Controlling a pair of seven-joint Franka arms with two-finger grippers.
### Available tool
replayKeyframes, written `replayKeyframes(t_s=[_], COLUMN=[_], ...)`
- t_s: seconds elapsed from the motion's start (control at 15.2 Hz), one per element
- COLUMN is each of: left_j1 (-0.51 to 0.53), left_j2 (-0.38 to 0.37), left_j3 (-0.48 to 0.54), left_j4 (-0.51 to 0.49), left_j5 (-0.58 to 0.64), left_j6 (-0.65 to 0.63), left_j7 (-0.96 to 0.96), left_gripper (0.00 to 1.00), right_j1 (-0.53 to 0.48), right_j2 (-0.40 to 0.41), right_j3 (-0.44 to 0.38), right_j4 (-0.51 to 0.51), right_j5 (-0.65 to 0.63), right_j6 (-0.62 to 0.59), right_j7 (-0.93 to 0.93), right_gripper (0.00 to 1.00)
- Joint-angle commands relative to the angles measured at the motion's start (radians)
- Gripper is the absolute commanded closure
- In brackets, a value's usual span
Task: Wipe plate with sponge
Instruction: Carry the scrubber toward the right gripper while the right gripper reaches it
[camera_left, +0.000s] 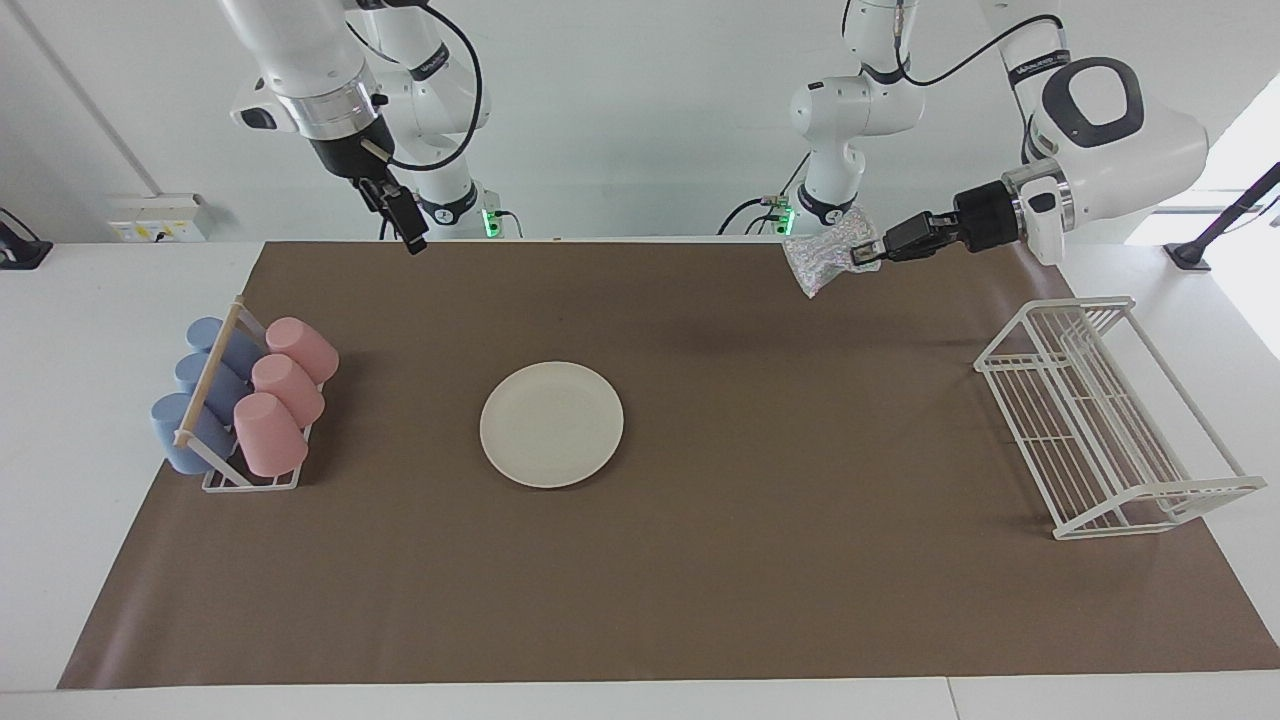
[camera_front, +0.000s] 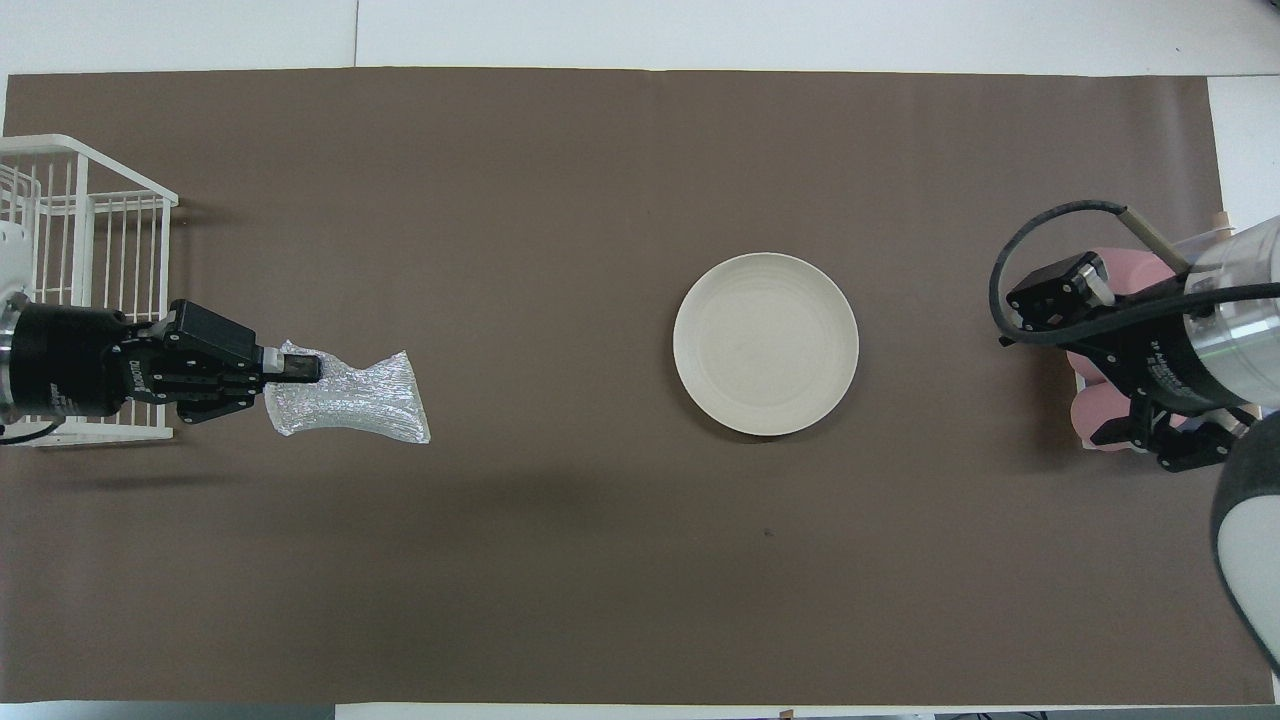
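No lettering can be read anywhere; the small print on the arms' wrists is illegible.

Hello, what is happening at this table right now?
The left gripper is shut on the sponge and carries it in the air over the brown mat. The plate lies bare in the middle, not yet wiped. The right gripper moves, open and raised, over the mat's edge.

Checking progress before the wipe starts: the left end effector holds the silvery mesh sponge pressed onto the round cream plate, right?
Not quite. The left end effector does hold the silvery mesh sponge, but up in the air over bare brown mat, toward the left arm's end of the table, not on the round cream plate. The facing view shows it.
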Motion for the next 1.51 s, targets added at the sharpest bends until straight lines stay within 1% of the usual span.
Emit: replayKeyframes(t_s=[0.0, 0.2, 0.26, 0.33, 0.46, 0.53, 0.59, 0.66, 0.72, 0.85, 1.05, 1.18, 1.45], left_j1=[-0.088, -0.169, -0.203, -0.233, -0.301, -0.351, -0.403, -0.449, -0.479, -0.485, -0.507, -0.508, -0.507], left_j2=[-0.128, -0.219, -0.249, -0.268, -0.285, -0.285, -0.285, -0.288, -0.306, -0.325, -0.326, -0.329, -0.334], left_j3=[0.005, 0.002, 0.000, 0.000, -0.003, -0.004, -0.004, -0.004, -0.004, -0.004, -0.004, -0.004, -0.003], left_j4=[-0.179, -0.314, -0.359, -0.388, -0.414, -0.416, -0.423, -0.437, -0.462, -0.483, -0.485, -0.489, -0.491], left_j5=[-0.132, -0.257, -0.284, -0.318, -0.395, -0.418, -0.442, -0.487, -0.516, -0.545, -0.581, -0.581, -0.581], left_j6=[0.129, 0.227, 0.260, 0.290, 0.359, 0.408, 0.457, 0.502, 0.524, 0.519, 0.521, 0.525, 0.510], left_j7=[0.080, 0.172, 0.203, 0.222, 0.271, 0.281, 0.307, 0.350, 0.383, 0.415, 0.415, 0.415, 0.420], left_gripper=[1.00, 1.00, 1.00, 1.00, 1.00, 1.00, 1.00, 1.00, 1.00, 1.00, 1.00, 1.00, 1.00], right_j1=[-0.005, -0.005, -0.005, -0.005, -0.005, -0.005, -0.004, 0.024, 0.057, 0.073, 0.165, 0.225, 0.289], right_j2=[-0.013, -0.023, -0.026, -0.032, -0.041, -0.053, -0.065, -0.076, -0.082, -0.099, -0.101, -0.101, -0.099], right_j3=[0.033, 0.089, 0.120, 0.141, 0.181, 0.191, 0.194, 0.203, 0.202, 0.205, 0.205, 0.206, 0.206], right_j4=[0.000, -0.003, -0.008, -0.013, -0.023, -0.037, -0.058, -0.077, -0.094, -0.124, -0.158, -0.192, -0.230], right_j5=[0.057, 0.062, 0.062, 0.063, 0.085, 0.133, 0.154, 0.155, 0.155, 0.158, 0.158, 0.160, 0.206], right_j6=[-0.028, -0.028, -0.025, -0.024, -0.011, 0.007, 0.028, 0.054, 0.076, 0.134, 0.212, 0.266, 0.352], right_j7=[0.167, 0.290, 0.331, 0.370, 0.444, 0.494, 0.532, 0.550, 0.556, 0.605, 0.750, 0.848, 0.930], right_gripper=[0.00, 0.00, 0.00, 0.00, 0.00, 0.00, 0.00, 0.00, 0.00, 0.00, 0.00, 0.00, 0.00])
